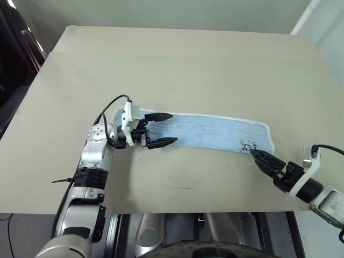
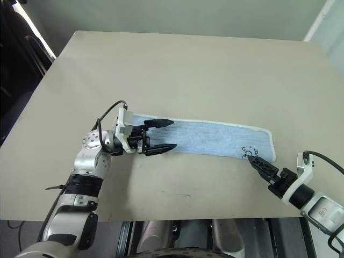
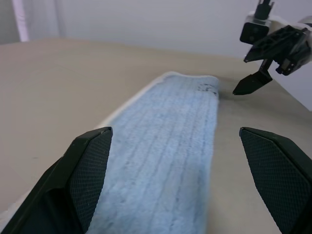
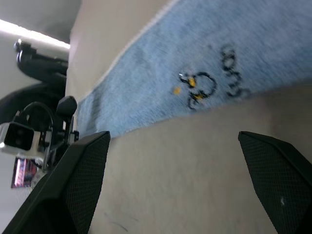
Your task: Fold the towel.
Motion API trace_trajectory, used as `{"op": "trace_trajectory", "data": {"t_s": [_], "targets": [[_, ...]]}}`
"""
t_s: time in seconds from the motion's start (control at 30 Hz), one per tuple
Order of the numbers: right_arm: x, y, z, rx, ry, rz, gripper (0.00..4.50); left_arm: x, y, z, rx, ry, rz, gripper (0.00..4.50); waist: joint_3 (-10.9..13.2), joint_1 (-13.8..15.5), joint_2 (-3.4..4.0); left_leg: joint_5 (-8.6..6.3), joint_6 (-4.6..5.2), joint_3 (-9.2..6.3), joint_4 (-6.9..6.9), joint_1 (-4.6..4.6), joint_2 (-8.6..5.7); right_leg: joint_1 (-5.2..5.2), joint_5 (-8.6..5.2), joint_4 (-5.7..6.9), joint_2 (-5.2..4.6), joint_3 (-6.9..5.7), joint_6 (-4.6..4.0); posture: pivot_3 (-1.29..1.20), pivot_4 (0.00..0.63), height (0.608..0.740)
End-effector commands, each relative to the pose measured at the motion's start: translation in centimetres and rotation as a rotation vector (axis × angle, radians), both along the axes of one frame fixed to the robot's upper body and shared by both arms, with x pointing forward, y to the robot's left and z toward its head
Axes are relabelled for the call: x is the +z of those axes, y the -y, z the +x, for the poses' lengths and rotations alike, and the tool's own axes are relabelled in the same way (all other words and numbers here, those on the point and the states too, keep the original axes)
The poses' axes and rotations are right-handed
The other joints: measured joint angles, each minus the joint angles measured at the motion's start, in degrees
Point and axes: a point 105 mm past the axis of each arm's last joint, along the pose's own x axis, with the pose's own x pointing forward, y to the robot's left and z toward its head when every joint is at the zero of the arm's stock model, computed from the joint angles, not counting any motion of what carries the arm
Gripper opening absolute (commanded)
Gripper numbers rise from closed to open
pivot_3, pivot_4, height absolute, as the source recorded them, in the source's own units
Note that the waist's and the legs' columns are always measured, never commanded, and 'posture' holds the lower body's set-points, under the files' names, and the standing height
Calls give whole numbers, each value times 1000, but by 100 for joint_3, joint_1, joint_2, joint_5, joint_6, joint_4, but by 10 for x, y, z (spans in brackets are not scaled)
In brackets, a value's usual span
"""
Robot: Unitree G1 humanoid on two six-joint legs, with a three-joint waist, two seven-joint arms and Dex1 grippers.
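Already the towel point(image 1: 207, 132) lies as a long strip across mid-frame on the counter point(image 1: 177, 64). Left claw point(image 1: 161, 129), wide open and empty, straddles its left end; right claw point(image 1: 262, 159), open and empty, points at its lower-right corner.

One towel point(image 1: 212, 131), one table point(image 1: 177, 64), two grippers: left gripper point(image 1: 161, 129), right gripper point(image 1: 262, 159).

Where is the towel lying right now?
In the head views the towel lies flat as a long strip across the middle of the table, its left end between the open left gripper, its right end beside the right gripper.
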Motion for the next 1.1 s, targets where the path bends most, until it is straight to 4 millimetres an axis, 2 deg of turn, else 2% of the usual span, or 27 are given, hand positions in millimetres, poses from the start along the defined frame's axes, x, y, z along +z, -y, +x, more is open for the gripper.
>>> {"op": "trace_trajectory", "data": {"t_s": [0.03, 0.53, 0.87, 1.1], "targets": [[8, 5, 1, -54, 26, 19, 4450, 9, 12, -2, -27, 26, -43, 4500, -1, 0, 1, -3, 4, 0, 0, 0, 0, 4, 1, -10, 0, 0, 3, 0, 150, 697], [-16, 24, 18, -179, -54, -14, 4450, 1, 20, -6, -11, -3, -63, 4500, -2, -4, 4, -28, 51, 7, -2, 10, 4, 52, 48, -131, -1, 1, 47, 0, 150, 697], [17, 26, 48, -236, 59, 88, 4450, 1, 24, -6, 9, 6, -47, 4500, -4, -5, 12, -17, 72, 22, -1, 9, -2, 57, 99, -162, -15, 12, 63, 0, 150, 697], [16, 17, 47, -204, 55, 100, 4450, 2, 25, -6, 20, 11, -52, 4500, -4, 10, 12, -17, 76, 29, -26, 9, 0, 48, 114, -165, -15, 11, 25, 0, 150, 697]]}}
